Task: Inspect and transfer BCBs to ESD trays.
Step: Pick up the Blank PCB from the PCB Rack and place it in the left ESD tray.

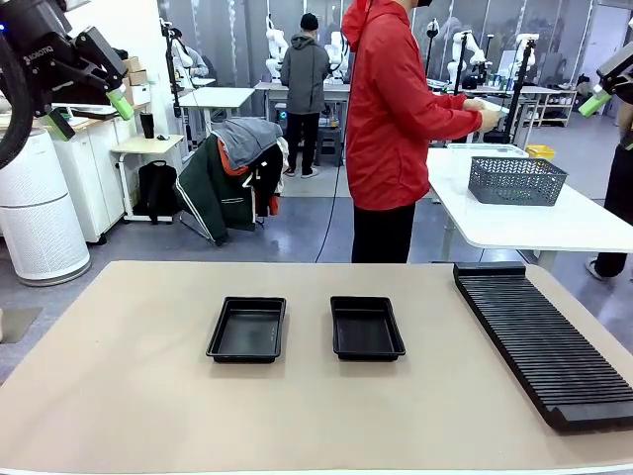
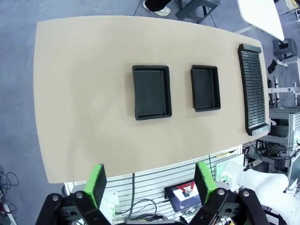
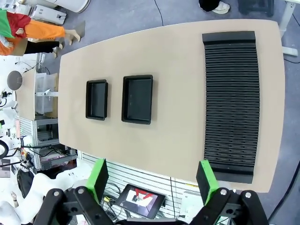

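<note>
Nearby, black ribbed rack lies R of two ESD trays.

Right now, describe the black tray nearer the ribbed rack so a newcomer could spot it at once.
Start at the tan table and find the long black ribbed rack on the robot's right side. Two shallow empty black trays lie side by side mid-table; you want the right-hand tray, nearest the rack, not the other tray beyond it.
</note>
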`<state>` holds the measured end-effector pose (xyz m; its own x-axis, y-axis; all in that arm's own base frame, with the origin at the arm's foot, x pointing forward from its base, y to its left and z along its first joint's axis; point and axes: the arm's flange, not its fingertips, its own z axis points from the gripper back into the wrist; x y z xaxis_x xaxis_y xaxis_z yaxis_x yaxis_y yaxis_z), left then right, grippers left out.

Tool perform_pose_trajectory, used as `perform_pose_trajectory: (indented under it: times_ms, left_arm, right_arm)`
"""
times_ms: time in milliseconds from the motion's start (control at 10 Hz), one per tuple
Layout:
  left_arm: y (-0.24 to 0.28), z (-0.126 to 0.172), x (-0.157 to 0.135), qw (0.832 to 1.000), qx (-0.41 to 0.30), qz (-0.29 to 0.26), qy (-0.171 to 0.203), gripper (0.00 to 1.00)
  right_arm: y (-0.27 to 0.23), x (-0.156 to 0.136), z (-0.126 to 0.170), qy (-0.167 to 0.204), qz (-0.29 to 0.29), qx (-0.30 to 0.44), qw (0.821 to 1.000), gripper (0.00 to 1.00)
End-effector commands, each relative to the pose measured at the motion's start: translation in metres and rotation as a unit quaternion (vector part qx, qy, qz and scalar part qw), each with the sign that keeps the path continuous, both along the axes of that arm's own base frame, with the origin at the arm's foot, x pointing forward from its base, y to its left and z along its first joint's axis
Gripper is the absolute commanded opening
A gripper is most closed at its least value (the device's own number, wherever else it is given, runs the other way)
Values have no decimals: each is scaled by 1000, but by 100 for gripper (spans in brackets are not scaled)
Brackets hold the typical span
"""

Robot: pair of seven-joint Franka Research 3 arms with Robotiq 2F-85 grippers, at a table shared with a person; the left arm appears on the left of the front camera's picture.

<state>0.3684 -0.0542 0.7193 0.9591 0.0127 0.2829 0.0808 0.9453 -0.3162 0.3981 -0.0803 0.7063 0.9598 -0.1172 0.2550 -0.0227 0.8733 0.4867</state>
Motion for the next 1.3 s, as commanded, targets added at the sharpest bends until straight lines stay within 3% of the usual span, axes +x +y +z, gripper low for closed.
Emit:
perform_pose_trajectory:
  times_ms: [0, 1200]
  left_arm:
    - [1, -1, 2, 1000, 15, 2, -9, 100]
    - [3, -6, 0, 999, 24, -6, 21, 100]
  right_arm:
    - [2, -3, 2, 7, -15, -11, 1000, 100]
    - [5, -5, 4, 9, -25, -11, 1000, 100]
